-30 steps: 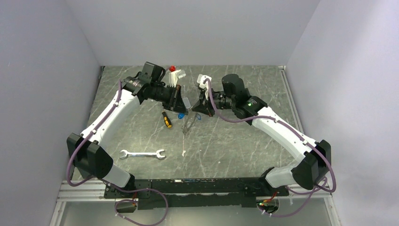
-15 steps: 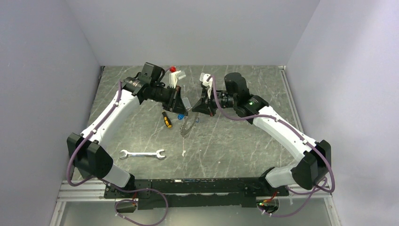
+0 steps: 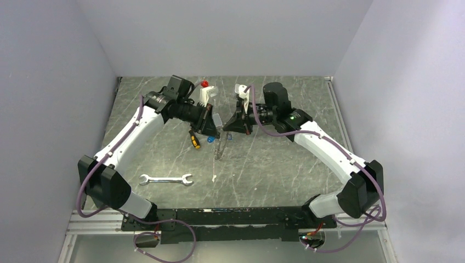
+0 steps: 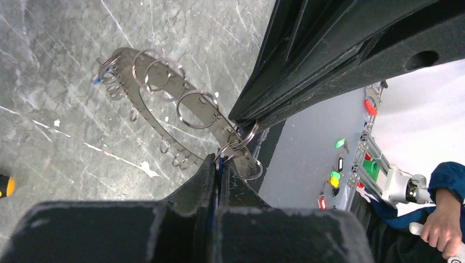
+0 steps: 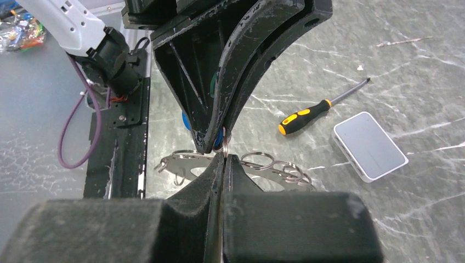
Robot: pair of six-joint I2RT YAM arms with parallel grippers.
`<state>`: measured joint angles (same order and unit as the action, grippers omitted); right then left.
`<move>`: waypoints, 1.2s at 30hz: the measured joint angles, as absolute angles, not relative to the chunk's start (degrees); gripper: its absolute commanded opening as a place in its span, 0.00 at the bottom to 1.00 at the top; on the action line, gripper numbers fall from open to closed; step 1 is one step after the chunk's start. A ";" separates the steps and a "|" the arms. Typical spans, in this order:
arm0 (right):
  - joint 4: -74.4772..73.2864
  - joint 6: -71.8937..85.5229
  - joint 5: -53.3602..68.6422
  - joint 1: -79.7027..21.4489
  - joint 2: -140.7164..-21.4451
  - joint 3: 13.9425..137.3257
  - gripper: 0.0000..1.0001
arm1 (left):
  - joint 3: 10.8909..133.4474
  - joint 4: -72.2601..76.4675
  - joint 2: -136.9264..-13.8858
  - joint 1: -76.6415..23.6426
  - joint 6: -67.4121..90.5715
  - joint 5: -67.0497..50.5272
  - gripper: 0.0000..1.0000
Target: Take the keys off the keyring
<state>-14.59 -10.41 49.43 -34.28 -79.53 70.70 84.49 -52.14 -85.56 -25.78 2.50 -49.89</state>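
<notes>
The black left gripper and the black right gripper meet tip to tip. Hanging just below both tips is the large, thin, flat grey metal keyring, a curved band fringed with small silvery split rings. The right jaws are pressed together on one small ring at the band's near end. The left jaws are clamped on a sliver of bright blue plastic key.

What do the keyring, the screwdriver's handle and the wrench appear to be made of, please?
Keyring: thin grey metal, probably steel, dull sheen with glinting small rings.
Screwdriver handle: yellow-and-black plastic or rubber, matte.
Wrench: bright silvery metal, polished-looking.
</notes>
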 measured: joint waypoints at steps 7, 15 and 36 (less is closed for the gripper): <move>-14.24 -9.96 52.23 -34.15 -80.05 70.70 0.00 | 84.44 -52.16 -85.27 -26.59 2.11 -49.08 0.00; -14.44 -10.94 55.81 -33.76 -80.05 70.70 0.00 | 84.34 -52.18 -85.14 -26.92 2.11 -47.66 0.00; -20.40 -20.29 59.31 -33.71 -80.05 70.70 0.00 | 84.60 -54.43 -83.31 -27.94 -1.54 -45.63 0.00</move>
<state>-20.40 -20.29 59.31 -33.71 -80.05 70.70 84.60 -54.43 -83.31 -27.94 -1.54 -45.63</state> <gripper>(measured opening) 0.016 0.029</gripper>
